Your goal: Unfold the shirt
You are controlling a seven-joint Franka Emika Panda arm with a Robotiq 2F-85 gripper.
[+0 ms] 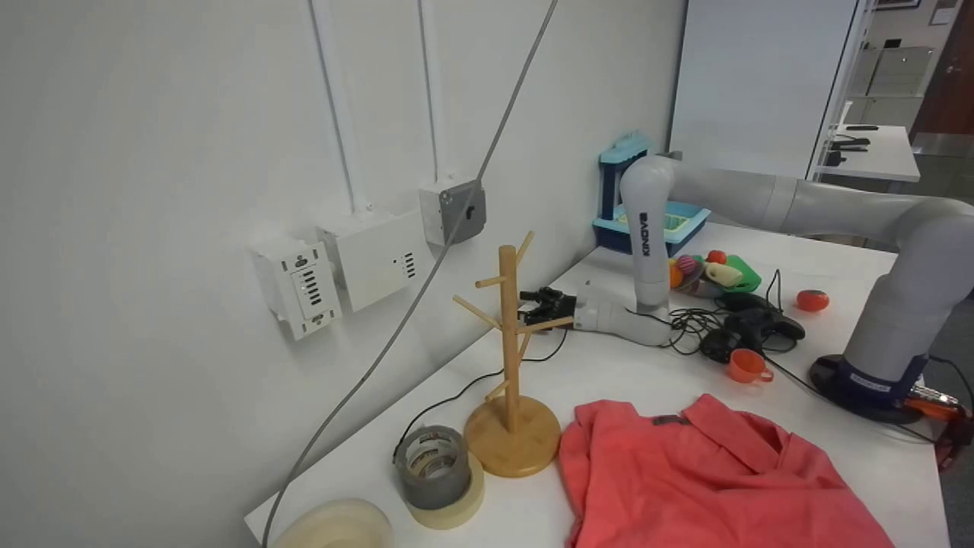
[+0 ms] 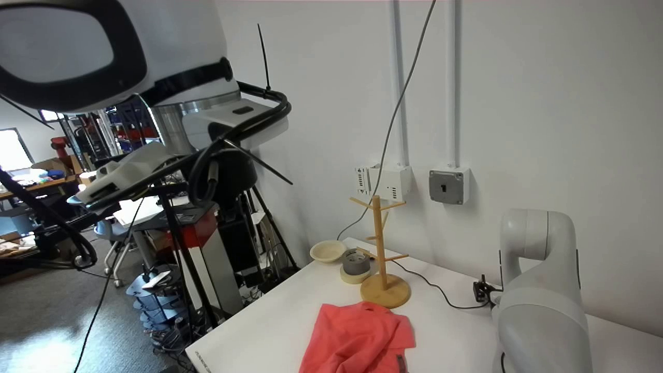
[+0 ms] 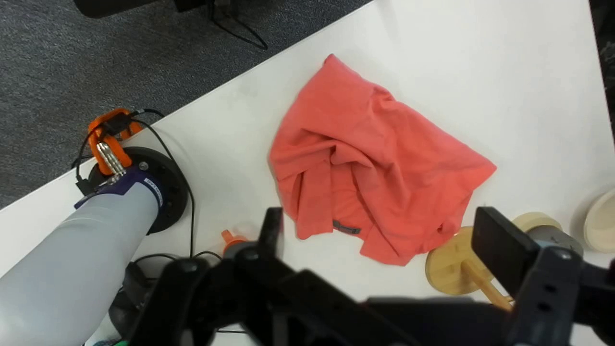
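The shirt (image 3: pixel 408 144) is seen crumpled on the white table (image 3: pixel 519 96), just beside the wooden mug stand (image 1: pixel 514 434); whether the two are touching cannot be told. In the wrist view the fingers (image 3: pixel 500 244) of the gripper (image 3: pixel 388 239) are parted widely, with nothing held between them. The cloth is judged light, limp and not easily harmed, but is likely to be dragged or bunched if tugged flat across the table. A hold is best taken at the raised fold (image 3: pixel 353 156), found on the far side of the collar (image 1: pixel 730 434) in the wrist view; flat edges would be harder to catch. A thin layer should be pinched, lifted, then drawn away from the collar, with the stand avoided.
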